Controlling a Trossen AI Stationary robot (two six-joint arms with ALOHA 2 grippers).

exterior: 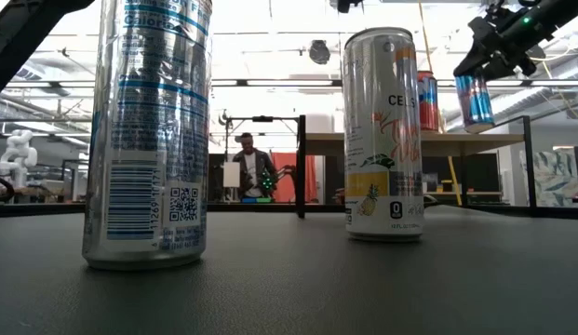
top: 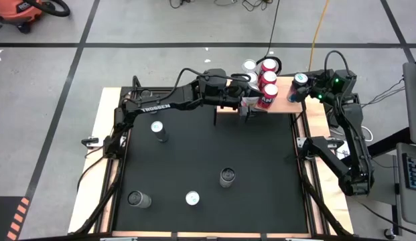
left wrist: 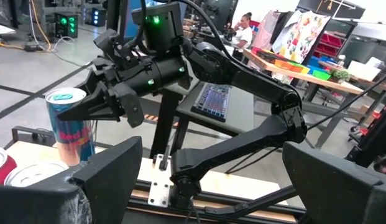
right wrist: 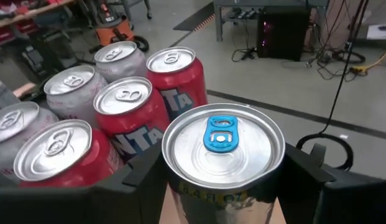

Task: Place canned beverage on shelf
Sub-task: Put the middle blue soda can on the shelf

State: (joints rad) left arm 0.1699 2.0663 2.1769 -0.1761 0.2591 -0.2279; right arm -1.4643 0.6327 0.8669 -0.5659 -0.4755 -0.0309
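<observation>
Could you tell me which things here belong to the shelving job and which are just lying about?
Job:
- blue can in the right hand, above the shelf
- cans on the shelf
- four cans on the mat
- open left hand by the shelf

Lying about:
- vacuum
- keyboard

Left pincer fingertips beyond frame edge.

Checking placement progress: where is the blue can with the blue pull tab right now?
The blue can is held in the right gripper over the shelf's right end in the high view, just right of the red cans.
</observation>
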